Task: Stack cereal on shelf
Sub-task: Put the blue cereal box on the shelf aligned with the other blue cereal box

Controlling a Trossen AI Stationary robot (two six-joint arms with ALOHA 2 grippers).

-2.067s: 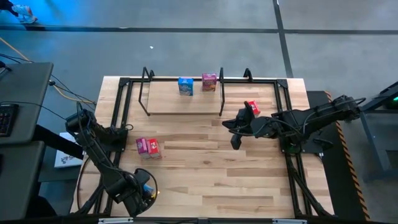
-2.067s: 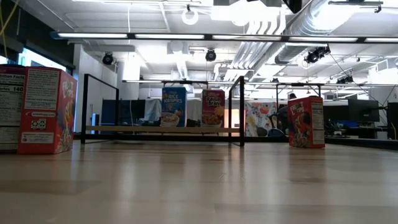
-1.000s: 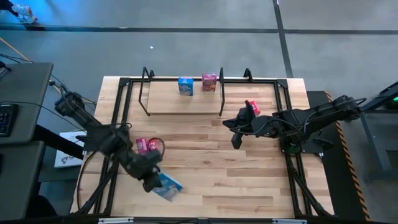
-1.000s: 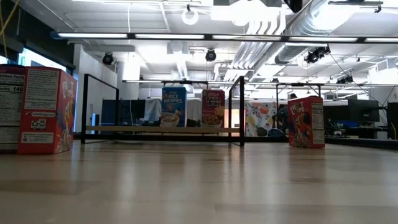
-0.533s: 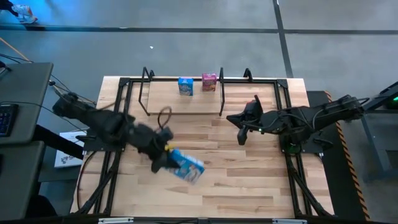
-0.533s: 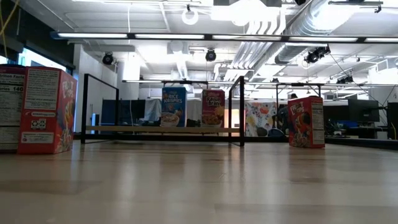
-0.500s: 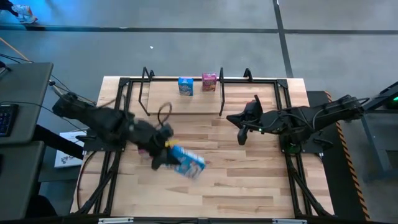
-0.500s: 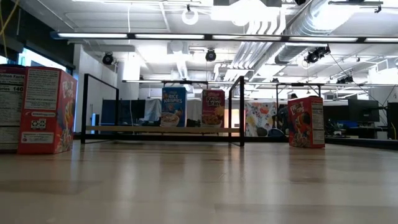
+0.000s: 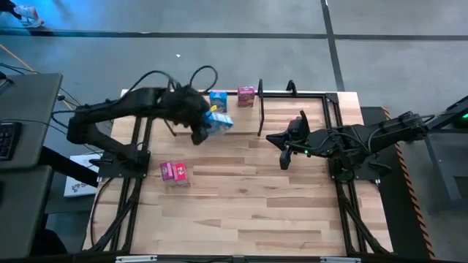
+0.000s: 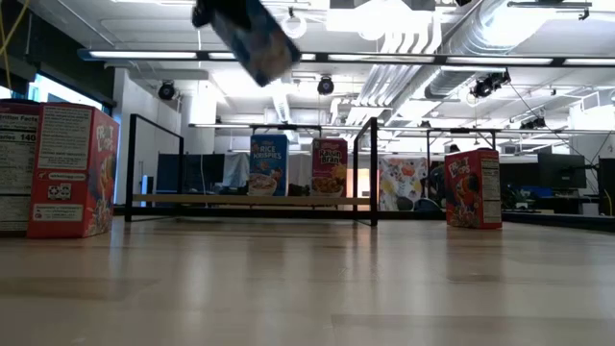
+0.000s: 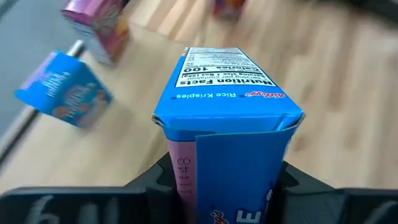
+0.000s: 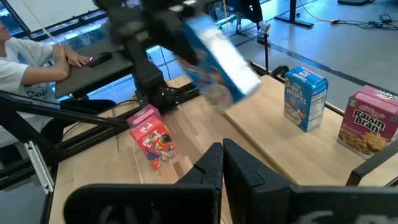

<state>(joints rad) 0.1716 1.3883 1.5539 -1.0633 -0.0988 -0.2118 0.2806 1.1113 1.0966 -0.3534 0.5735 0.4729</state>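
Note:
My left gripper (image 9: 199, 126) is shut on a blue Rice Krispies cereal box (image 9: 219, 122), high over the left front part of the shelf (image 9: 241, 120). The box also shows in the low view (image 10: 252, 37) and the right wrist view (image 12: 217, 53). A blue box (image 9: 218, 99) and a pink Raisin Bran box (image 9: 246, 96) stand upright on the shelf board. A pink box (image 9: 174, 173) stands on the table at the left. My right gripper (image 12: 222, 158) is shut and empty, hovering right of the shelf (image 9: 284, 152). My left gripper pinches the blue box between its two fingers (image 11: 163, 177), on two opposite sides near the end closest to the wrist (image 11: 186, 168). The box reaches forward from the fingers, tilted (image 10: 252, 37) and lifted clear of the shelf and table.
The shelf's black upright rails (image 9: 260, 109) stand at both ends. A red box (image 10: 473, 187) stands on the table near my right arm. Bare planks lie in the near half of the table (image 9: 248, 212). A person (image 12: 18, 43) sits at a desk beyond the left edge.
My left gripper has swung from the table's near left toward the far edge and up, carrying the blue box clear of the table. It now hangs tilted over the shelf's left front, and has come into the top of the low view.

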